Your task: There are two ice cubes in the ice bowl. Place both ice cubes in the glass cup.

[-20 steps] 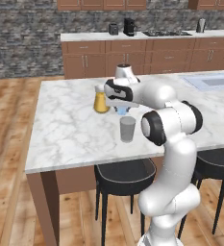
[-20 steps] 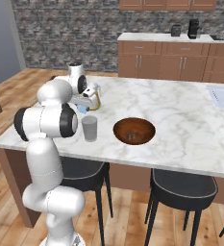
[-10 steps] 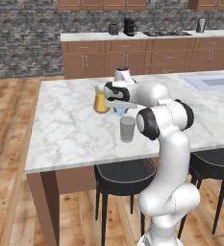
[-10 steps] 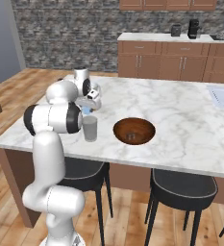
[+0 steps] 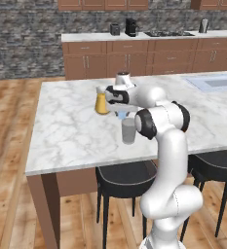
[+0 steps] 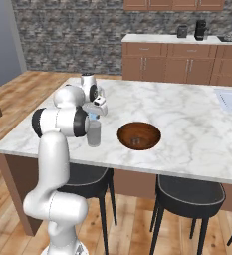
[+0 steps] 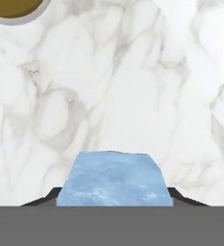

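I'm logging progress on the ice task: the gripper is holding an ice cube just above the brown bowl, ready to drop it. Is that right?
Not quite. The gripper does hold an ice cube, but it hangs above the counter behind the glass cup, not above the brown bowl, which sits apart beside the cup. The right base view shows this.

Stone wall (image 5: 22, 39), wood floor (image 5: 8, 146), marble island (image 5: 66, 131), black stools (image 6: 187, 194)

We see a white marble island counter (image 6: 187, 129). On it stand the glass cup (image 6: 93, 133), the ice bowl (image 6: 139, 136) and an orange-liquid pitcher (image 5: 102, 103).
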